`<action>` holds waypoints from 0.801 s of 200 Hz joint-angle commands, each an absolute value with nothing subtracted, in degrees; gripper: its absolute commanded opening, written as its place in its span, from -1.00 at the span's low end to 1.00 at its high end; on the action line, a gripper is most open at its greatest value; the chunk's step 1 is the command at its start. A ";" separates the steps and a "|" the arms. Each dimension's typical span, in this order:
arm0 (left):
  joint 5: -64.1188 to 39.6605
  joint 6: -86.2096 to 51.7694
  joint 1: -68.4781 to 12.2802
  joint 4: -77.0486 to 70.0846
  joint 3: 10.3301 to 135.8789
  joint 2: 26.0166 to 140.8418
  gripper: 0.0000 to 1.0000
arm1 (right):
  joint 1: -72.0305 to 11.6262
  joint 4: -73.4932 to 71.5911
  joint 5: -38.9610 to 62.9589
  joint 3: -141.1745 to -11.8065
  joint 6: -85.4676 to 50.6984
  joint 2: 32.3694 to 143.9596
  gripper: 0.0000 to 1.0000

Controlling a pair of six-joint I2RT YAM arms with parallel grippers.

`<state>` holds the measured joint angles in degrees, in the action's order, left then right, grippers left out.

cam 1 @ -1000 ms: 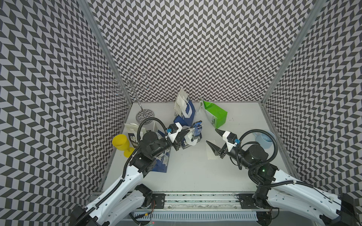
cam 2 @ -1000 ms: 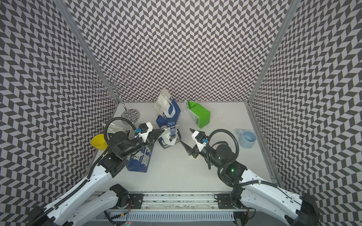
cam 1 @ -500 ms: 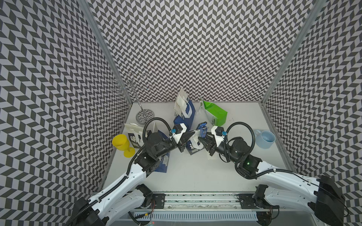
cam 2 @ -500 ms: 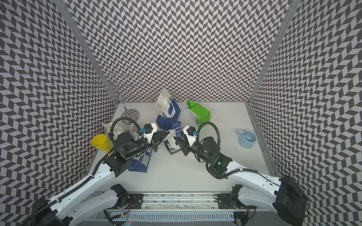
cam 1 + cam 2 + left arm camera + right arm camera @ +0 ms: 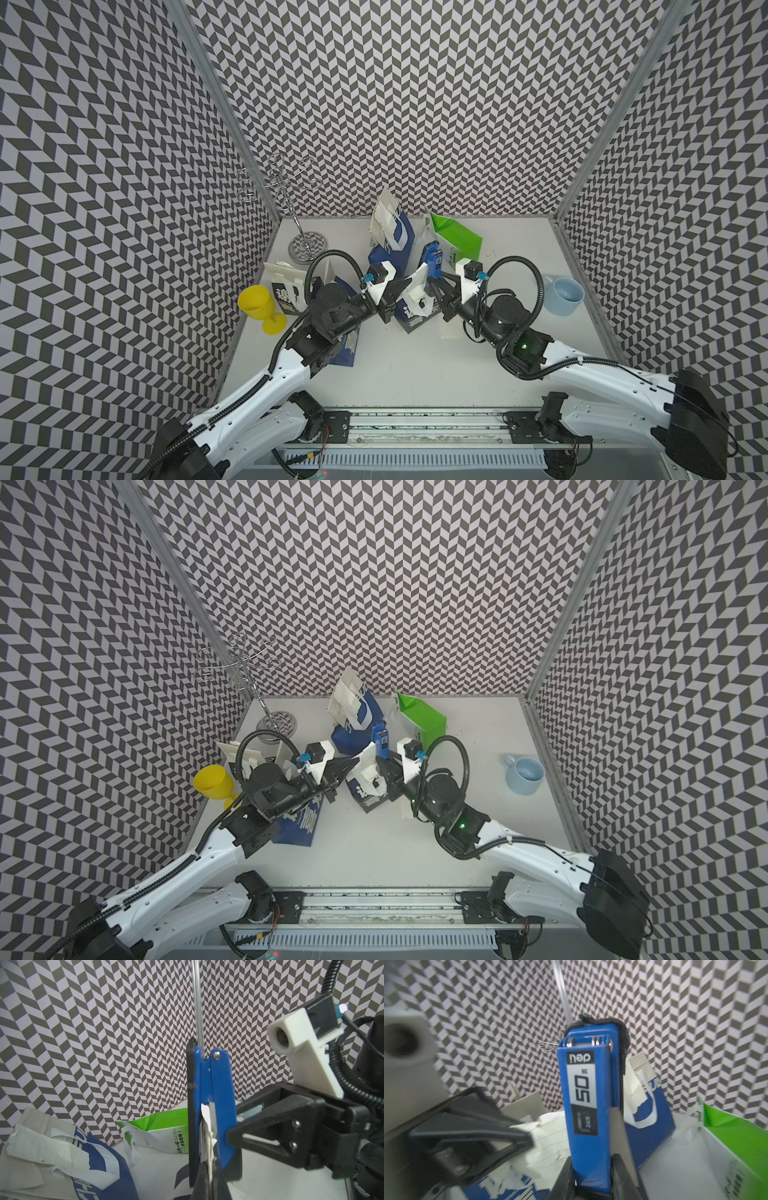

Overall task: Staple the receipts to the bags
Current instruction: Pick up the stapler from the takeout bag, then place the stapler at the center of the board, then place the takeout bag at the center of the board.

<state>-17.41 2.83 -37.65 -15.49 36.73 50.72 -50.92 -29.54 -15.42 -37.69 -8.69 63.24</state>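
Squeezing upright stapler [image 5: 588, 1105] between right jaws. Pinching receipt [image 5: 206, 1120] tight in left jaws, edge fed into stapler's mouth, over blue bag [image 5: 411, 322] in middle of worktop [image 5: 415, 374], near green bag [image 5: 459, 241].

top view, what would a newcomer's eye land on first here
The blue stapler is held upright mid-table where both arms meet. The right jaws are shut on it and the left jaws pinch a receipt in its mouth. Just behind it, a green bag pops at the back, and black-and-white chevron walls box everything in.
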 commanded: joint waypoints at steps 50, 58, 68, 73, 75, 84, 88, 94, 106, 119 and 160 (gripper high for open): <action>-4.02 -2.82 -37.75 -24.72 35.31 36.35 -1.00 | -40.78 -29.85 -36.55 -36.58 -13.47 55.27 -1.00; -1.80 -2.86 -37.47 -28.14 35.37 35.00 -1.00 | -40.80 -29.90 -35.28 -35.64 -13.15 54.65 -1.00; 1.33 -2.35 -37.04 -30.92 36.66 34.54 -1.00 | -40.78 -29.33 -33.33 -34.86 -13.74 54.00 -1.00; 3.23 -1.94 -36.77 -31.42 37.78 34.82 -1.00 | -40.83 -29.07 -32.07 -34.60 -13.61 53.81 -1.00; 3.95 -1.76 -36.68 -31.50 38.34 34.92 -1.00 | -40.81 -29.04 -31.86 -34.57 -13.57 53.75 -1.00; 7.23 -0.91 -36.11 -31.64 40.76 35.85 -1.00 | -40.78 -28.21 -29.24 -34.46 -13.86 53.54 -1.00; 8.53 -0.36 -35.85 -32.00 41.70 36.32 -1.00 | -40.78 -28.13 -28.26 -34.51 -13.74 53.53 -1.00; 10.44 0.36 -35.42 -32.79 42.76 36.85 -1.00 | -40.79 -28.13 -27.03 -34.38 -13.50 53.53 -1.00; 12.39 2.87 -34.29 -36.26 43.58 37.71 -1.00 | -40.83 -28.51 -24.55 -34.05 -13.49 53.53 -1.00; 15.42 5.26 -32.50 -39.85 44.35 39.16 -1.00 | -40.85 -29.51 -21.69 -33.51 -12.63 53.61 -1.00; 17.68 -2.47 -17.46 -38.68 49.05 47.51 -1.00 | -40.87 -28.62 -14.03 -33.76 -10.91 55.17 -1.00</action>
<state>14.39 3.14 -25.15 -38.15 45.50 43.00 -40.69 -22.26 -20.43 -33.01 -12.19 55.20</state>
